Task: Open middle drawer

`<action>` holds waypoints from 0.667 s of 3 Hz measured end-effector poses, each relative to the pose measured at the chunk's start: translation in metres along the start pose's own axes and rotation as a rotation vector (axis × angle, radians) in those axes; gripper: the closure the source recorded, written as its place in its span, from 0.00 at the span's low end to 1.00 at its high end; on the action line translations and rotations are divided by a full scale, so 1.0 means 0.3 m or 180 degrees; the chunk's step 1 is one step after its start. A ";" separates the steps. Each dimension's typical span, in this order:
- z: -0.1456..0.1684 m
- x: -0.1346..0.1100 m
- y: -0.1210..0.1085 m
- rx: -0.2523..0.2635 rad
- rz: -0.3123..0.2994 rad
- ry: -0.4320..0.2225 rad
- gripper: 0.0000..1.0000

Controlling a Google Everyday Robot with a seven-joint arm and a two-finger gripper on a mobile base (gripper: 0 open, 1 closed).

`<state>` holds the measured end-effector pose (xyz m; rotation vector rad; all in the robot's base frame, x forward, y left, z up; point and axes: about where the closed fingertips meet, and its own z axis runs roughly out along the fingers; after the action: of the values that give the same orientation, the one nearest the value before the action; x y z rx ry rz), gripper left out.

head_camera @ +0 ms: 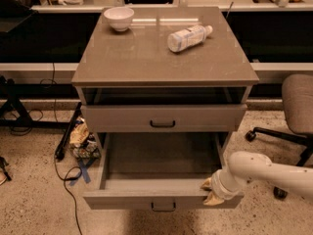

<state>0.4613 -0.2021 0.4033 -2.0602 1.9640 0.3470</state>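
Middle drawer (142,199) open (end effector (211,192) at front).

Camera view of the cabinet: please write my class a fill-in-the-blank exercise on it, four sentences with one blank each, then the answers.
1. The middle drawer stands pulled ____.
2. The gripper is at one ____ corner of that drawer.
3. The bottle lies on its ____ on the cabinet top.
4. The bowl stands ____ near a back corner of the cabinet top.

Missing words: open; front; side; upright.
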 end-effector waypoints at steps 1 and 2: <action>0.000 0.000 0.000 0.0000 0.0000 0.0000 1.00; -0.018 0.030 0.092 0.0078 0.0097 -0.0066 1.00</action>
<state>0.4341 -0.2136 0.4044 -2.0054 1.9797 0.3476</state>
